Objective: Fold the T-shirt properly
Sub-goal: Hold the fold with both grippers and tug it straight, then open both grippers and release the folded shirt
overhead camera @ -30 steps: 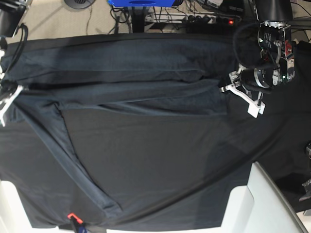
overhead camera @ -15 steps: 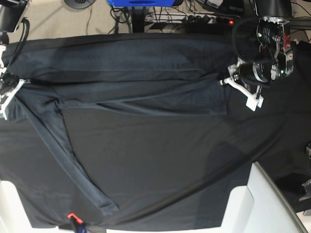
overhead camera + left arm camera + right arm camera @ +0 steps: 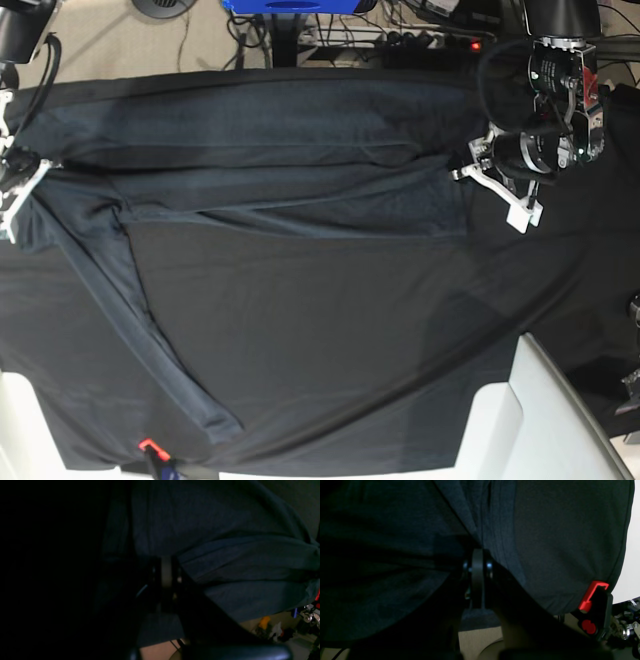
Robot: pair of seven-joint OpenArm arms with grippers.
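The T-shirt, dark slate-grey, lies in a long folded band across the far half of the table. One long sleeve trails toward the near edge. At the band's right end my left gripper is shut on the shirt's edge. In the left wrist view the gripper pinches a fold of the T-shirt. My right gripper is shut on the shirt's left end. In the right wrist view it clamps the T-shirt above the black tablecloth.
The black tablecloth covers the table. A red clamp holds it at the near edge and another shows at the far left in the right wrist view. A white panel juts in at the near right. Cables lie on the floor beyond.
Both grippers have drawn a little toward the far side, still shut on the shirt's ends. The left end of the band moved with the right gripper, and the sleeve shifted slightly.
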